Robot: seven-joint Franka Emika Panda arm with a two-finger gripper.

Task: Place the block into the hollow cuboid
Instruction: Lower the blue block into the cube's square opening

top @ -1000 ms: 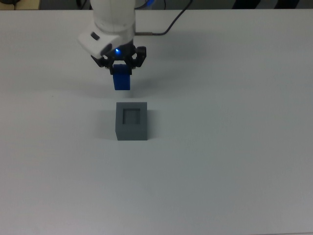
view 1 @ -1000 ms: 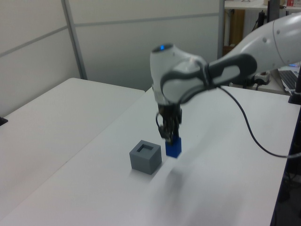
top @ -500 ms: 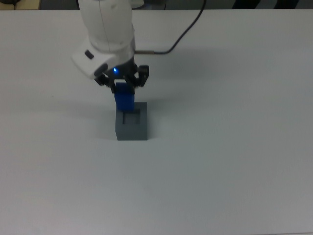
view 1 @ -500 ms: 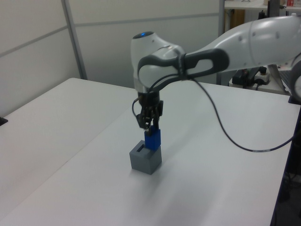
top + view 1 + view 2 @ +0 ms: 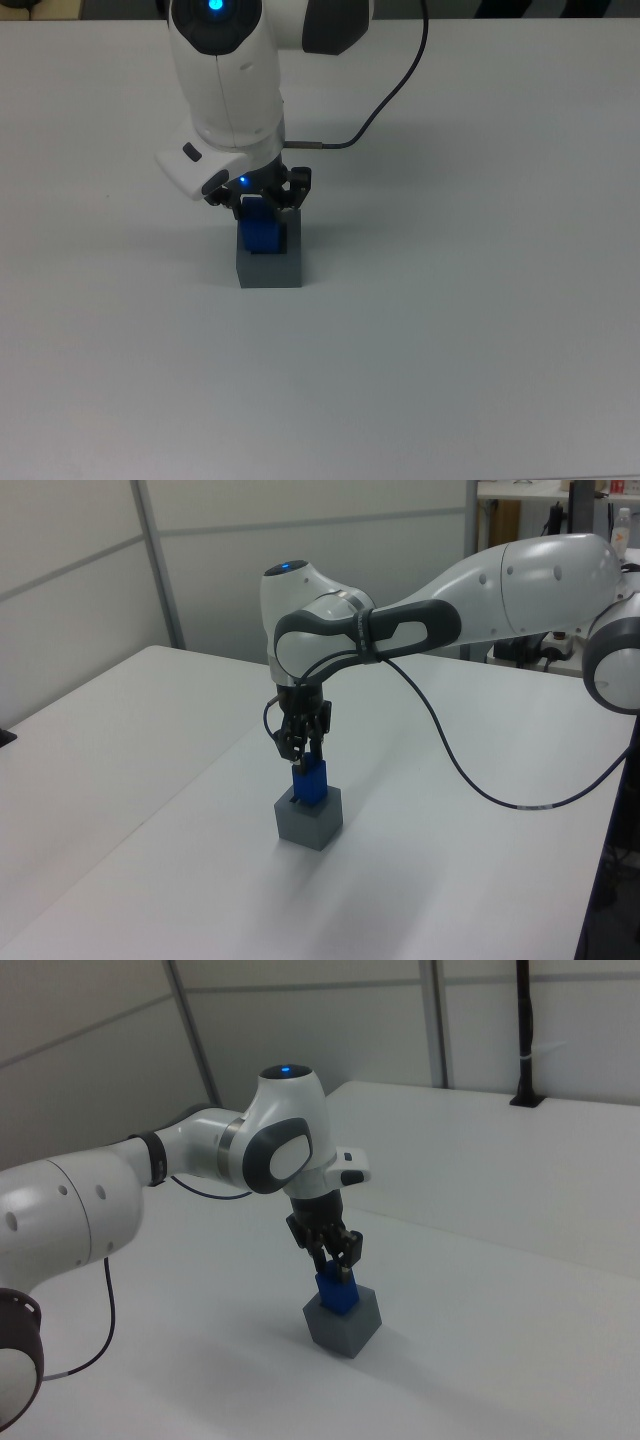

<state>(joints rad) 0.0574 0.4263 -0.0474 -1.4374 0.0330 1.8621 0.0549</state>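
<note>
Upright, with its long axis vertical, the block stands over the hollow cuboid, its lower end at or just inside the top recess. Clamped on the block's upper part from above is the gripper. Both sit on the white table.

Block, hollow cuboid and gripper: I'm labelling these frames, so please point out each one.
block (image 5: 262, 232), top view, its blue top face.
hollow cuboid (image 5: 308, 826), left view, its grey front side.
gripper (image 5: 332, 1268), right view, between the fingertips.
</note>
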